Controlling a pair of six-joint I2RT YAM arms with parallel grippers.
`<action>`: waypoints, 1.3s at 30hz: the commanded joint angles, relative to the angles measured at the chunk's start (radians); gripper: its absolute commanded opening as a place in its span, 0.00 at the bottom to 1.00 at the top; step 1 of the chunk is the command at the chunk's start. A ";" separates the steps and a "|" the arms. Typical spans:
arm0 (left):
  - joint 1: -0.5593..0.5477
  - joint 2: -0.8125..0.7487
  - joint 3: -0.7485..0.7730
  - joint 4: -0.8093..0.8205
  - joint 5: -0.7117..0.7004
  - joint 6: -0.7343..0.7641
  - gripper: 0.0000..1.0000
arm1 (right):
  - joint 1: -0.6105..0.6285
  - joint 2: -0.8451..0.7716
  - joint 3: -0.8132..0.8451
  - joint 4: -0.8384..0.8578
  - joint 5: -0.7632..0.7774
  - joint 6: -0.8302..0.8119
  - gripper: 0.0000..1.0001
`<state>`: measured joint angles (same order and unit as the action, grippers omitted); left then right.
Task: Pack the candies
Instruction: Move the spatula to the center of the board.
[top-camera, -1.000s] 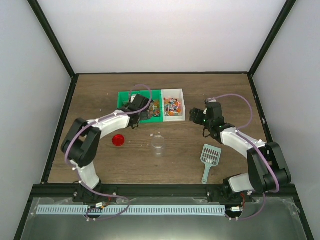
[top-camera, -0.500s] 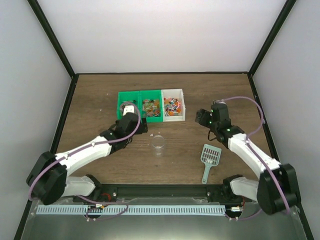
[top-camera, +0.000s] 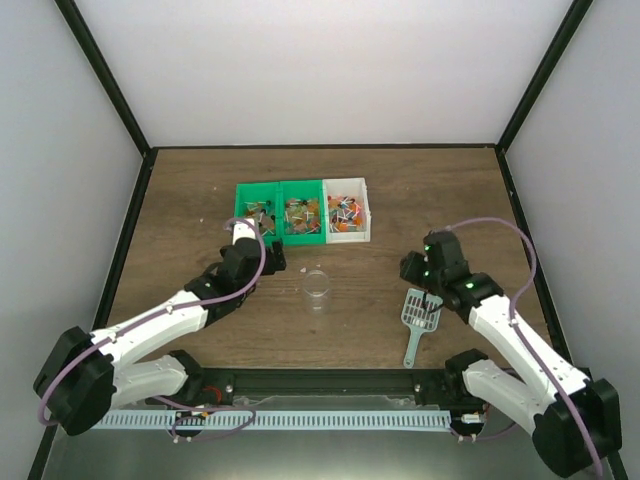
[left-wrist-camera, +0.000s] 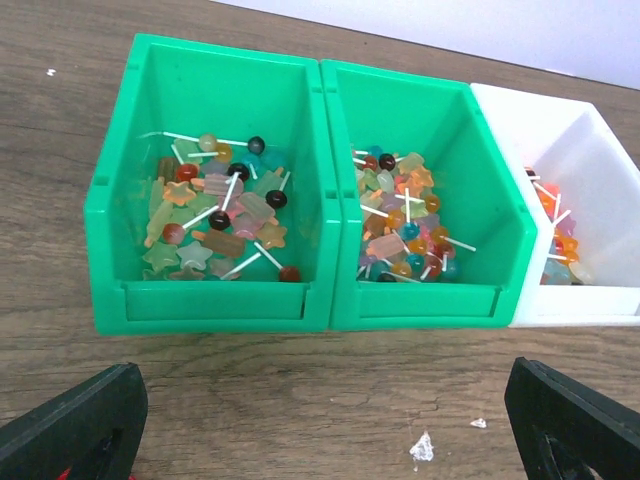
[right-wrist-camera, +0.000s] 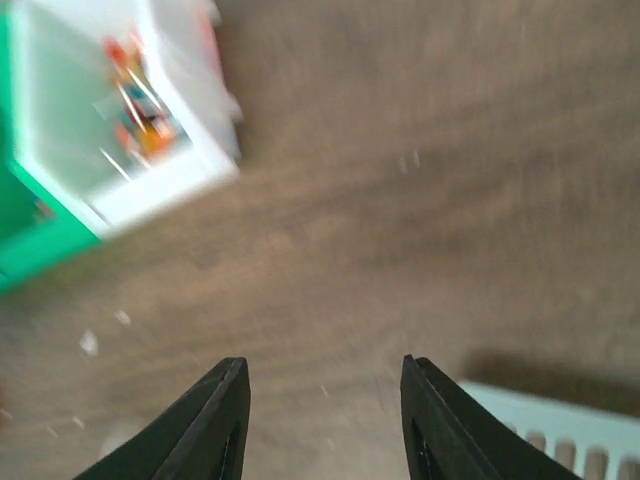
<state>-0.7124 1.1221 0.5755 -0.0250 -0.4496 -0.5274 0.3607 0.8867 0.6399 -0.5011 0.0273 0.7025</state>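
**Q:** Risks from here?

**A:** Largest first.
- Table (top-camera: 180, 200): any spilled sweets would scatter across it.
- The bins (left-wrist-camera: 215, 305) stand touching in a row, two green and one white. A low pass by my left gripper (left-wrist-camera: 322, 420) could shove them.
- The clear jar (top-camera: 317, 285) stands alone between my arms. It looks light and easy to tip.
- The scoop (top-camera: 420, 310) lies flat just beside my right gripper (right-wrist-camera: 325, 420). An off-centre pinch could skid it away.
- The candies (left-wrist-camera: 225, 215) are all in the bins. I see none in the jar.

**Q:** Pincers?

**A:** Right: jaws partway apart, bare wood between them, touching nothing. Left: spread wide, empty, hovering near the green bins.
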 joint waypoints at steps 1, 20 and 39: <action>-0.003 -0.036 0.016 0.000 -0.059 -0.016 1.00 | 0.092 0.021 -0.047 -0.115 0.053 0.063 0.44; -0.003 0.014 0.024 -0.004 -0.046 -0.036 1.00 | 0.173 0.212 -0.073 -0.094 0.181 0.100 0.37; -0.002 0.030 0.048 -0.027 -0.051 -0.010 1.00 | 0.172 0.328 -0.099 0.029 0.205 0.050 0.21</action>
<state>-0.7124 1.1496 0.5980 -0.0475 -0.5053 -0.5453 0.5228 1.1934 0.5484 -0.5095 0.1970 0.7605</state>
